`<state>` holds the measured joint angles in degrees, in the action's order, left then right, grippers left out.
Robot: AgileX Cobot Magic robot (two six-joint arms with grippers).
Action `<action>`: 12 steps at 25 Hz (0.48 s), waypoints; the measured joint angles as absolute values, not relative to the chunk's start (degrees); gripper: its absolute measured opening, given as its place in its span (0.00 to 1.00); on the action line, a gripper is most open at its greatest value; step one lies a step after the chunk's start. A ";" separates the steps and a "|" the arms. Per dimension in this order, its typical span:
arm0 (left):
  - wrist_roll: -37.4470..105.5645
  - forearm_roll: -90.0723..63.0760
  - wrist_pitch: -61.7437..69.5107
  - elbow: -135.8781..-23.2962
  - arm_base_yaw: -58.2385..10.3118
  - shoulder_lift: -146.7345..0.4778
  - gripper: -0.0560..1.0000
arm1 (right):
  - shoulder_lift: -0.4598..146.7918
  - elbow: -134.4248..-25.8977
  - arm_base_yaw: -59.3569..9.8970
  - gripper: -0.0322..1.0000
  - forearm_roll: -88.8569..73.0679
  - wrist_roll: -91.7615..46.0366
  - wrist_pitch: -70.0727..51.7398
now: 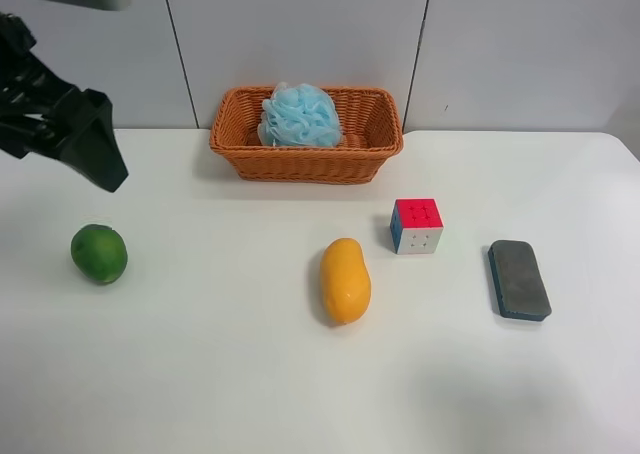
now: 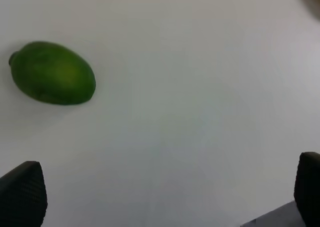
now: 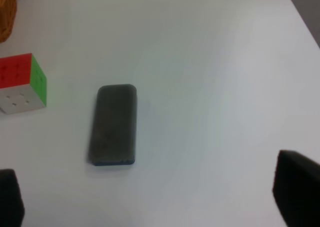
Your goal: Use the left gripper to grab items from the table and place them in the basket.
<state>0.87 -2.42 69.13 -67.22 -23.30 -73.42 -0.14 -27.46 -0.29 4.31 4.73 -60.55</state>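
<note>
The light-blue pouf (image 1: 300,116) lies in the wicker basket (image 1: 240,144) at the back of the white table (image 1: 200,374). On the table lie the green fruit (image 1: 99,253), the mango (image 1: 345,280), the puzzle cube (image 1: 417,225) and the grey-blue eraser (image 1: 519,279). My left gripper (image 1: 95,159) is open and empty, held above the table on the near side of the green fruit, which shows in the left wrist view (image 2: 52,73) ahead of the gripper (image 2: 165,197). My right gripper (image 3: 155,197) is open and empty, with the eraser (image 3: 114,124) and cube (image 3: 22,82) ahead of it.
A grey panelled wall (image 1: 300,24) rises behind the table's back edge. The table's right edge (image 3: 305,7) shows in the right wrist view. A corner of the basket (image 3: 6,12) shows there too.
</note>
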 joint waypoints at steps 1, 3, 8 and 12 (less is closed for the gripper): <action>0.00 -1.88 69.13 -65.68 -23.30 -71.63 0.99 | -0.14 -27.46 -0.29 0.99 4.31 4.73 -60.55; -1.05 -0.48 69.13 -61.90 -23.30 -68.26 0.99 | -0.14 -27.46 -0.29 0.99 4.31 4.73 -60.55; -3.83 0.00 66.94 -52.29 -20.98 -57.73 0.99 | -0.14 -27.46 -0.29 0.99 4.31 4.73 -60.55; -3.97 0.00 64.39 -43.13 -14.83 -48.00 0.99 | -0.14 -27.46 -0.29 0.99 4.31 4.73 -60.55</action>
